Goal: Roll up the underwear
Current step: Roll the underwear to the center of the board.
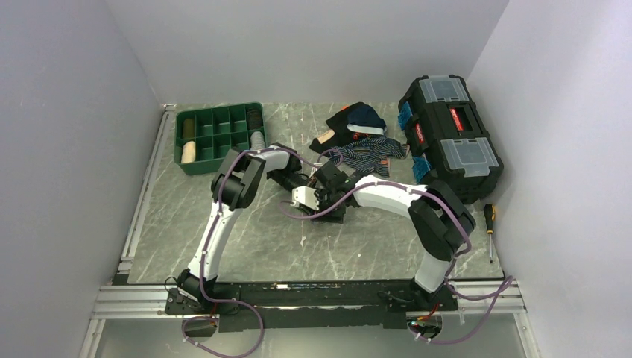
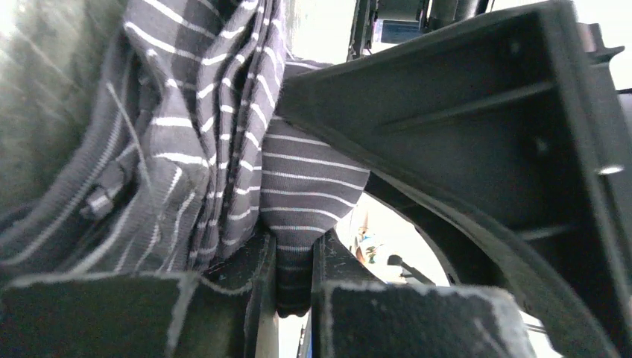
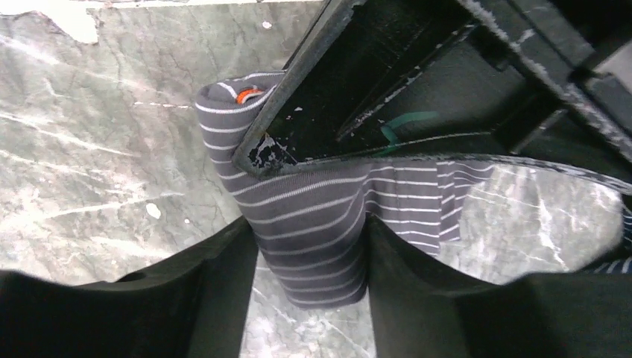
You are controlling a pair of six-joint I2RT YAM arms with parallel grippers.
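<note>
Both grippers are at one dark grey garment with thin white stripes (image 2: 305,179). My left gripper (image 2: 294,276) is shut on a narrow fold of it. My right gripper (image 3: 309,261) is closing on a thick folded or rolled end of the same cloth (image 3: 298,209), just above the marble table (image 3: 89,149). In the top view the two grippers meet at mid-table, left (image 1: 302,197) and right (image 1: 328,195), and they cover most of the garment. No pale grey-and-white boxer shorts show in any view.
A pile of black and navy garments (image 1: 358,119) and a navy striped one (image 1: 369,153) lie behind the grippers. A green divided tray (image 1: 216,134) with rolled items stands at the back left. A black toolbox (image 1: 451,134) and a screwdriver (image 1: 490,224) are on the right.
</note>
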